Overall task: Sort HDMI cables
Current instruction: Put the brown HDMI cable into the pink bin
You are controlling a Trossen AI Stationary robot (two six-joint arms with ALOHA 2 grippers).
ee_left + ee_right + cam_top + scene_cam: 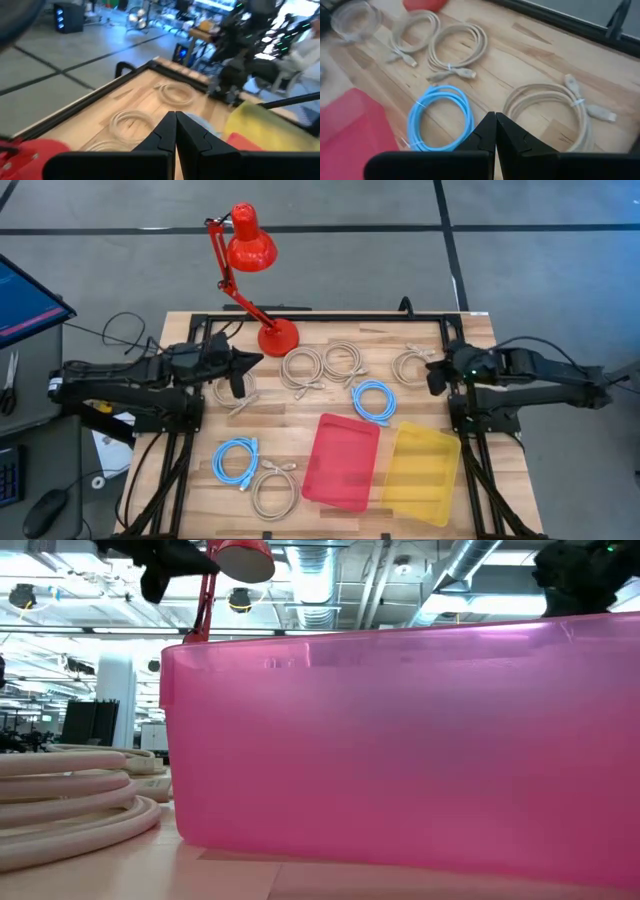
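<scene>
While both pincers (240, 385) (436, 377) hover shut, empty | wooden table (300, 430) | hall with ceiling ducts (320, 580)

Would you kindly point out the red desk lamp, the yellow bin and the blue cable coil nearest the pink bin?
red desk lamp (250, 242): high view, on its shade.
yellow bin (420, 473): high view, on its floor.
blue cable coil (373, 401): high view, on the coil's loop.

Pink bin (400, 740) fills the low view, hiding the table beyond; a beige cable coil (60, 805) is cropped at left.
</scene>
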